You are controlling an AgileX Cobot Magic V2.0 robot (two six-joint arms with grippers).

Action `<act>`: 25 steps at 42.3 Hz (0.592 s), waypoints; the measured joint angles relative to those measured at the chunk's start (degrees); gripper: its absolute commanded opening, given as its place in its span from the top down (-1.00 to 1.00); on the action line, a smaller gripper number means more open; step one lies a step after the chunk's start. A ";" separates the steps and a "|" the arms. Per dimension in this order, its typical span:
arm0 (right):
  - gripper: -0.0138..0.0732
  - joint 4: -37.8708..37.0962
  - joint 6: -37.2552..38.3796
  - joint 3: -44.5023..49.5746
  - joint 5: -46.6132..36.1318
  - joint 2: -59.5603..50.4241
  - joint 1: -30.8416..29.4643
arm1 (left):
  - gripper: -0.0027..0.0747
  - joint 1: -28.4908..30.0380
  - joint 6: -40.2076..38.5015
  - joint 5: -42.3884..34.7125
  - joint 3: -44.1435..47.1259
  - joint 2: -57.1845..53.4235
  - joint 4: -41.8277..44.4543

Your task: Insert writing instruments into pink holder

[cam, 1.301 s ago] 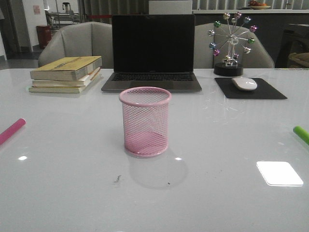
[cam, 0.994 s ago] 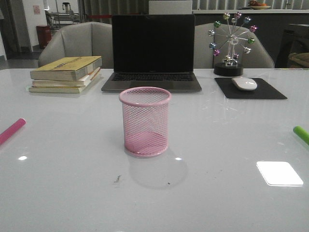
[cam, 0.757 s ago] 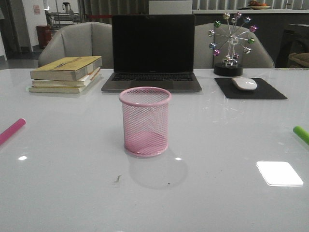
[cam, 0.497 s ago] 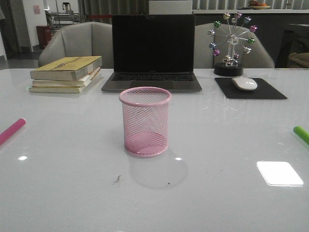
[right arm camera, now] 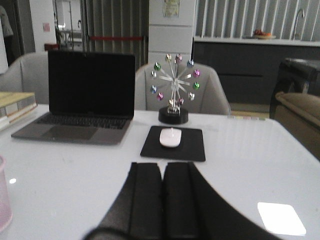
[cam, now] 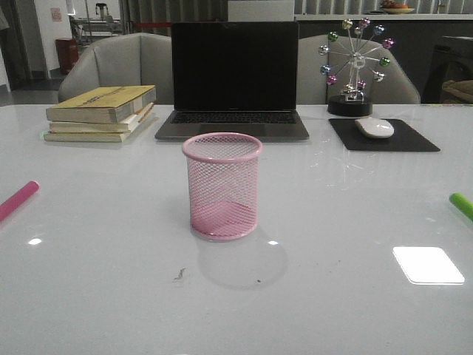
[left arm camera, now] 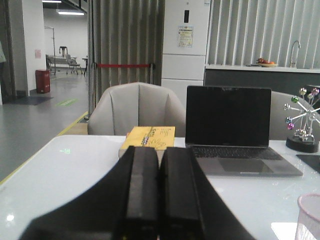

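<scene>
The pens lie well apart from the pink cup — magenta pen far to its left, green pen far to its right. The cup stands upright and empty on the tabletop. Left end effector and right end effector are pressed together, holding nothing — each should spread wide before descending squarely over its pen's middle.

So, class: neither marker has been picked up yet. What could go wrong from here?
1. The magenta marker and green marker lie at opposite edges of the front view, partly out of it; a nudge might roll them out of view.
2. The pink holder is empty, light-looking mesh; a marker catching its rim could tip it.
3. Both grippers are shut and must open first.
</scene>
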 measured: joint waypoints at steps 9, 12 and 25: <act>0.63 0.00 0.00 -17.14 8.85 1.77 0.00 | 0.70 0.00 0.00 10.48 -16.56 3.40 0.72; 0.63 0.00 0.00 -22.28 12.15 4.35 0.00 | 0.70 0.00 0.00 13.06 -21.27 6.14 0.72; 0.63 0.00 -0.05 -34.99 26.98 18.80 0.00 | 0.70 0.00 0.00 29.07 -34.11 20.67 0.72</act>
